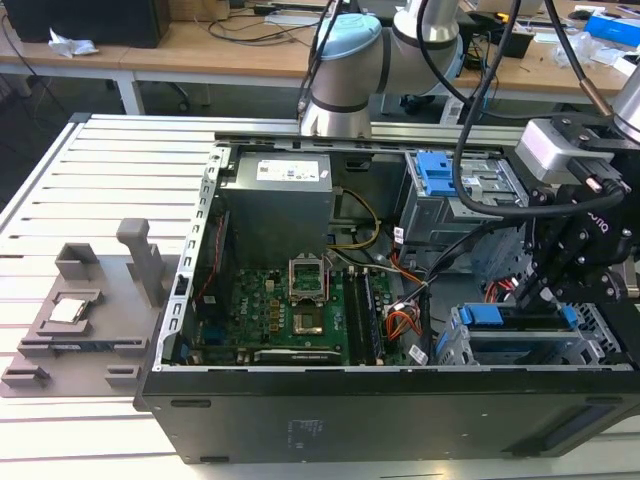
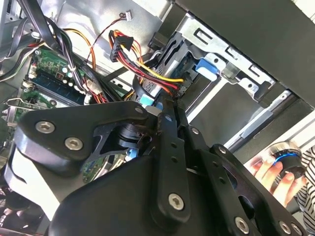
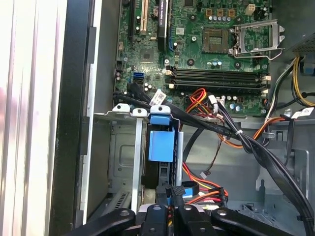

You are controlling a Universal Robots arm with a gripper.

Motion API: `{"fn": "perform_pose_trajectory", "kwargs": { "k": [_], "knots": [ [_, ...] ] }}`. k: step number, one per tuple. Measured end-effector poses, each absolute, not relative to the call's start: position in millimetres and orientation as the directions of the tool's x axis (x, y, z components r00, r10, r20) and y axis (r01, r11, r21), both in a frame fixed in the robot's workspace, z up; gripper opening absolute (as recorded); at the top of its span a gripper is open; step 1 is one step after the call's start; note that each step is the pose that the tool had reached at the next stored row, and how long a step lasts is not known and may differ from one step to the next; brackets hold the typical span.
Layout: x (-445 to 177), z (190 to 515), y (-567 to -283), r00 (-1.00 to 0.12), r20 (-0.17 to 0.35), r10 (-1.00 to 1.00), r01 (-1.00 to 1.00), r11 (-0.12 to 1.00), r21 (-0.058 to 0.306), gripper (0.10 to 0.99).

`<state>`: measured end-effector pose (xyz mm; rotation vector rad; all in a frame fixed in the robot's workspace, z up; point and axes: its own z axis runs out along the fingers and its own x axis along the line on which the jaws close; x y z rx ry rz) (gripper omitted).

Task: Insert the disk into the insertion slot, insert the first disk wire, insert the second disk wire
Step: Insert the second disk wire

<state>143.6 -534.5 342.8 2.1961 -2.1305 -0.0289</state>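
The disk [image 3: 161, 145], framed by its bright blue carrier, sits inside the insertion slot [image 3: 123, 147], the silver perforated cage at the case's near corner on the exterior view's right [image 1: 455, 345]. A black plug with red, yellow and orange wires [image 2: 172, 83] is seated at the disk's end. My gripper [image 2: 158, 112] reaches down to that same end, its fingers drawn close together with a light blue wire plug [image 2: 146, 101] at their tips. The blue plug [image 3: 188, 189] also shows in the first wrist view, just off the gripper [image 3: 171, 209]. In the exterior view the gripper [image 1: 530, 290] hangs over the cage.
A taller grey cage with a blue tab [image 1: 440, 175] stands behind the slot. The motherboard [image 1: 300, 310], the power supply [image 1: 275, 205] and a thick black cable bundle [image 3: 256, 147] crowd the case. A grey fixture plate [image 1: 80, 320] lies outside it. A person's hand [image 2: 273, 174] holds a round device.
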Motion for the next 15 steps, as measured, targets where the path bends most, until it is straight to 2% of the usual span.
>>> {"fn": "perform_pose_trajectory", "kwargs": {
  "k": [15],
  "knots": [
    [139.0, 338.7, -534.9, 0.032, 0.042, -0.999, -0.997, -0.029, 0.072, 0.149]
  ]
}}
